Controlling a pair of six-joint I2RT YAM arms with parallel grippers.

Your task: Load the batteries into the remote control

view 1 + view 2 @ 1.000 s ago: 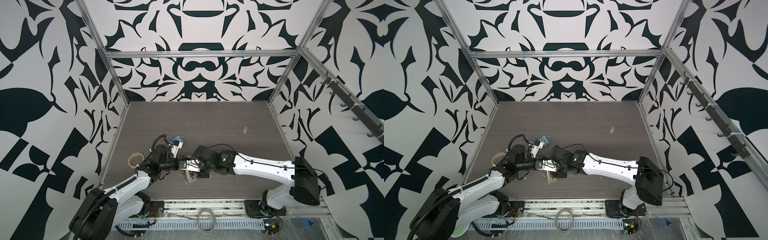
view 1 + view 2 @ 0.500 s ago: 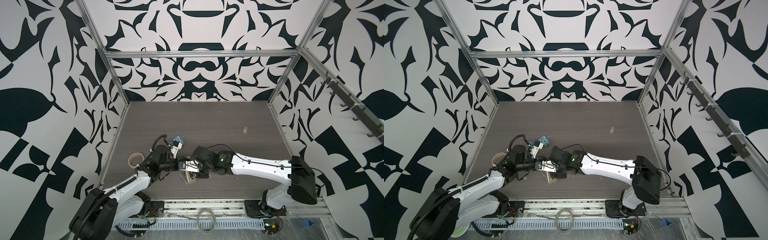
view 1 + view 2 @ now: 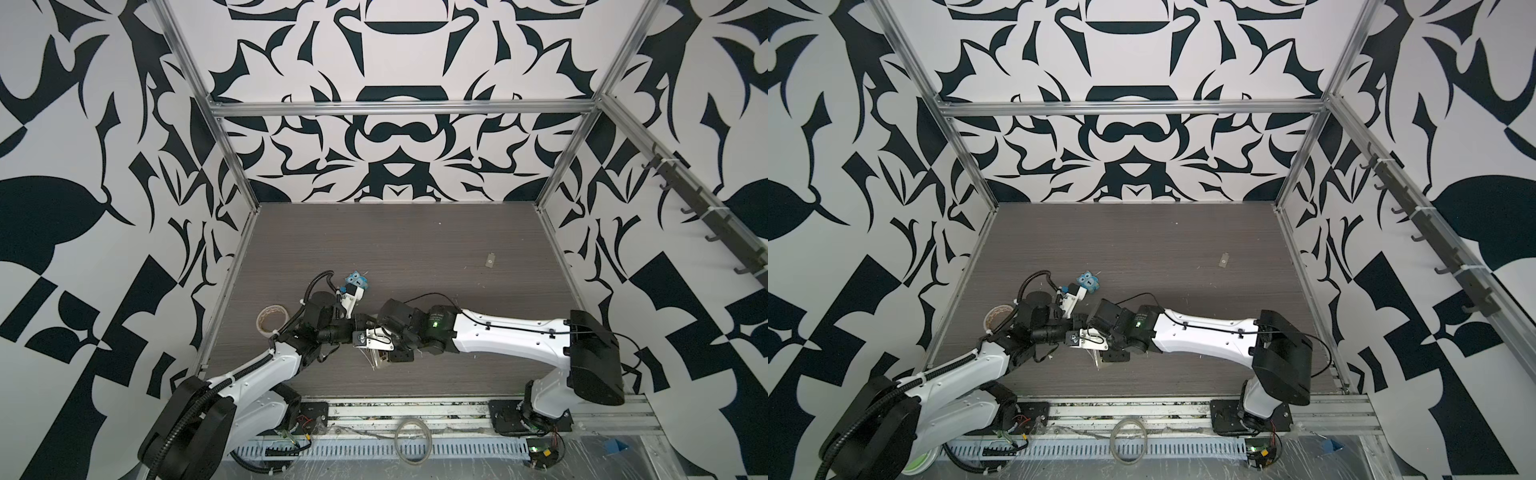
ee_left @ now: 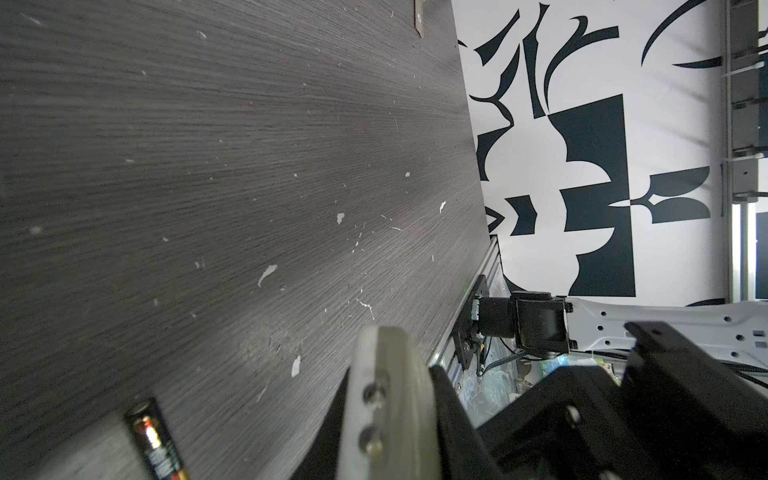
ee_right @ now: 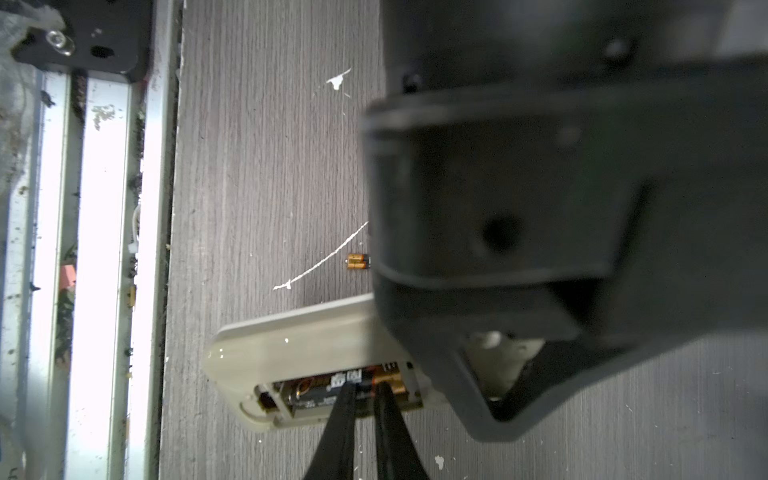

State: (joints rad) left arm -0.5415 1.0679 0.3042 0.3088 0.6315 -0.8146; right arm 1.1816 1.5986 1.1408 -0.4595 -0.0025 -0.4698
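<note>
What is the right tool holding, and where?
Cannot tell. The right tool touches the middle of the dark, gold-ended battery in the white remote control's bay.

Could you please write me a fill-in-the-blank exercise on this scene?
The remote control lies back side ____.
The tips of the right gripper rest on a battery in the remote's ____.
A second battery lies loose on the ____.
The small owl figure is coloured ____.
Missing: up; battery bay; table; blue.

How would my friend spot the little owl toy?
Look at the dark wooden table, left half, just beyond the left arm. There is the owl toy: the only bright blue thing, unlike the pale tape ring nearby.
</note>
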